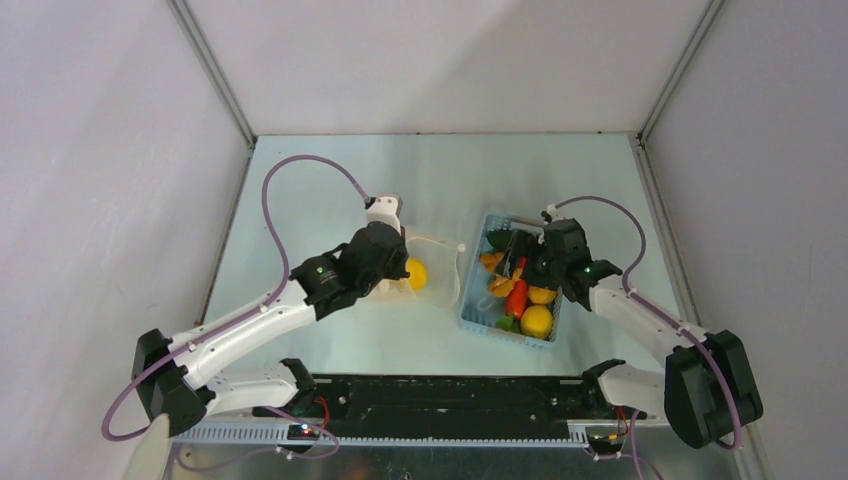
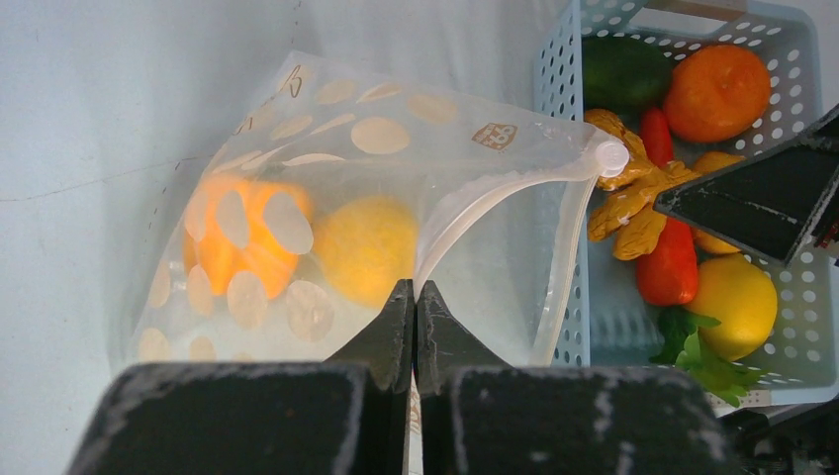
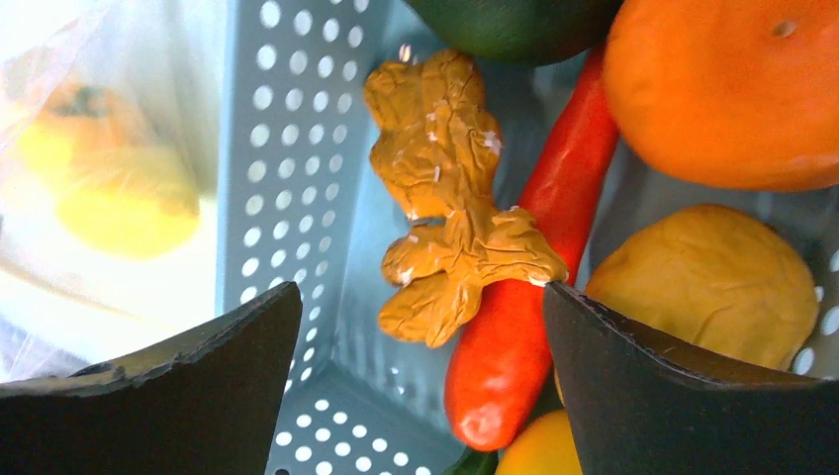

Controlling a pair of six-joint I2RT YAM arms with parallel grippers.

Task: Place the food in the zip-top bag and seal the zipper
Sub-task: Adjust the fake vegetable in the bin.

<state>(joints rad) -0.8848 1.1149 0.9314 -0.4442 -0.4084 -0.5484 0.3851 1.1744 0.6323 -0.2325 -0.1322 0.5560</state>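
Zip-top bag point(image 2: 396, 129) lies on the bench point(image 2: 79, 148) straight ahead of the left tool point(image 2: 414, 292). That tool's jaws are pressed together on the near lip of the bag's mouth, holding it agape toward the basket point(image 2: 564, 59) on the tool's right. Two pieces of food are already inside, an orange one point(image 2: 237, 237) and a yellow one point(image 2: 366, 247), just beyond the left tool's tips. Most is left: directly beneath the right tool point(image 3: 420, 292), whose jaws stand wide apart and hold nothing, lie a tan ginger-like piece point(image 3: 445, 198) and a red pepper point(image 3: 524, 327). An orange fruit point(image 3: 722, 89), a dark green piece point(image 3: 505, 20) and a yellowish lump point(image 3: 702, 277) sit beyond and to its right. I judge the loading barely begun, and the zipper point(image 2: 495, 193), its slider point(image 2: 610, 156) at the far end, not yet drawn. Only the left wrist view shows the pinch on the lip; in the top view the arm covers that tool. Only the right wrist view shows the jaws straddling the ginger piece. The top view and the left wrist view show bag and basket side by side, touching or nearly so.
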